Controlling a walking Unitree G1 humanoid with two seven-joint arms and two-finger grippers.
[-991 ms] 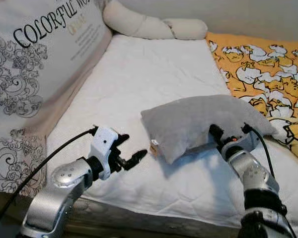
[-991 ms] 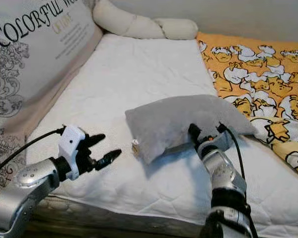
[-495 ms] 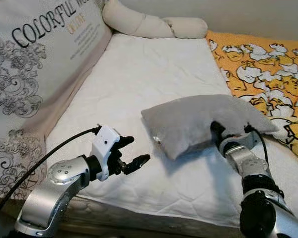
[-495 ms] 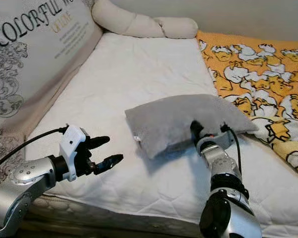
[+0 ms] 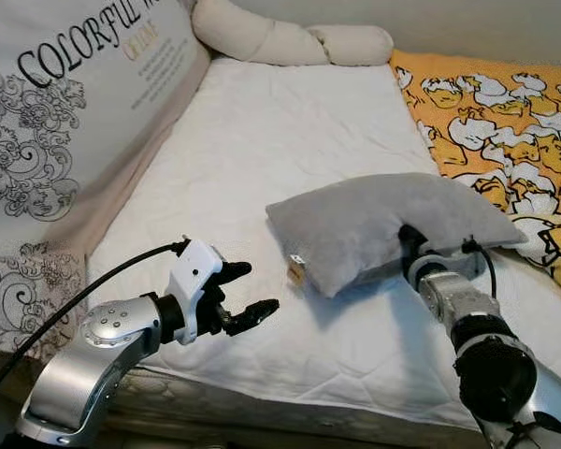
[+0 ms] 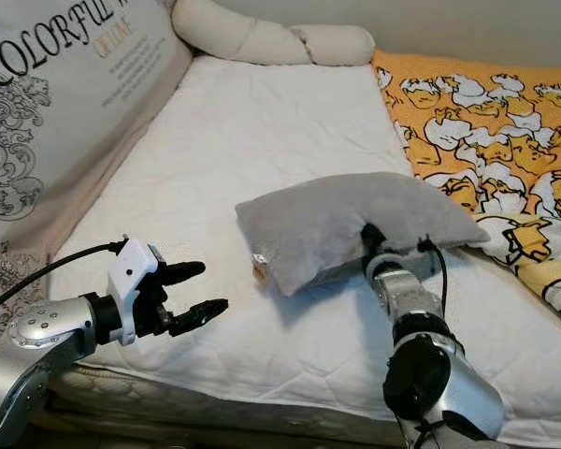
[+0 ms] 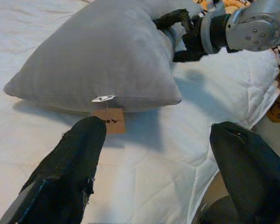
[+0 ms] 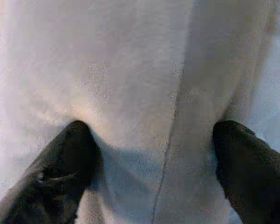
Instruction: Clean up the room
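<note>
we see the soft grey plush cushion point(image 5: 383, 224) lying on the white quilted mattress point(image 5: 290, 140), near its front edge, just beside the orange duck-print blanket point(image 5: 505, 103). over the last second our right tool point(image 5: 409, 245) has pushed further in against the cushion's near edge; its black fingers point(image 8: 70, 154) are spread wide against the fabric, pressing but not yet clenched. our left tool point(image 5: 241, 293) has stayed released, hovering above the mattress, aimed at the corner with the small brown tag point(image 7: 109, 120). we judge the grasp still unfinished, so the cushion stays put.
</note>
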